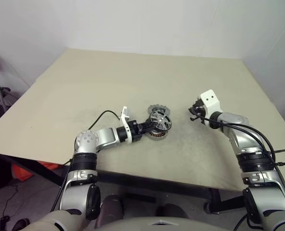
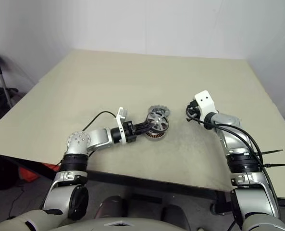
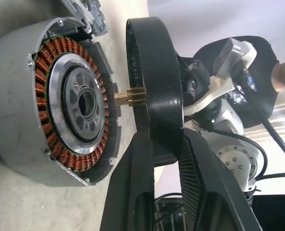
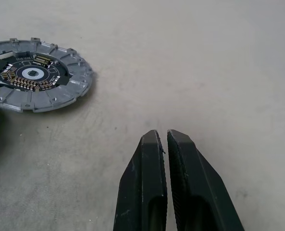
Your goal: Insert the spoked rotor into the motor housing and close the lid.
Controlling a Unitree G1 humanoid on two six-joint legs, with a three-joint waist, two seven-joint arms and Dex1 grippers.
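The motor housing, a silver cup with copper windings round a dark centre, stands on the table near its middle. My left gripper is shut on the rim of the spoked rotor. The rotor is held flat just above the housing's open face. Its brass shaft points at the housing's centre hole with a small gap between. The lid, a grey disc with a notched rim, lies flat just behind the housing. My right gripper hovers shut and empty to the right of the lid.
A black cable lies on the table by my left forearm. The table's front edge runs below both arms. A person in a dark shirt stands beyond my right arm.
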